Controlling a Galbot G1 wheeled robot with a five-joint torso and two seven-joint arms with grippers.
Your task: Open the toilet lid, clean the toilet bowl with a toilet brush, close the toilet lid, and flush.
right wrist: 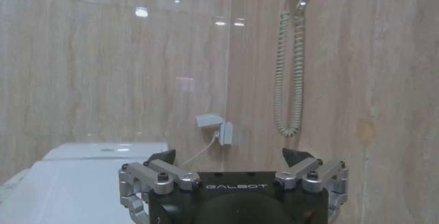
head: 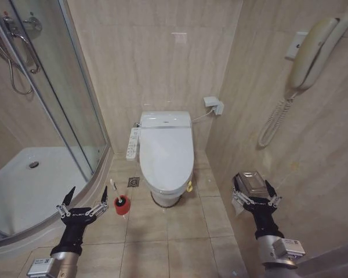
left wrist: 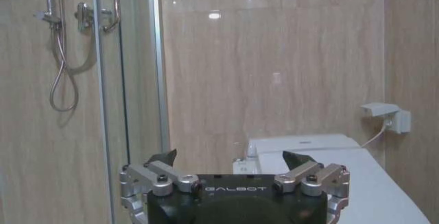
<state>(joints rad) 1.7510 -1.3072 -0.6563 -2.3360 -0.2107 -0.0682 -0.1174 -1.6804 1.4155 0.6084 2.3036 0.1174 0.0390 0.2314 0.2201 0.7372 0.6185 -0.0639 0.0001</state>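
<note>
Head view, tiled floor (head: 162,243), toilet lid (head: 166,156) down

Floor (head: 180,231): beige tiles with pale grout lines. A white toilet (head: 166,156) stands on it against the back wall, lid down. A small red cup (head: 122,205) holding a brush stands on the tiles just left of the toilet base. A square drain (head: 133,182) is set in the floor between cup and toilet. A small yellow object (head: 189,186) lies beside the base on the right. The shower tray (head: 29,185) borders the tiles on the left
</note>
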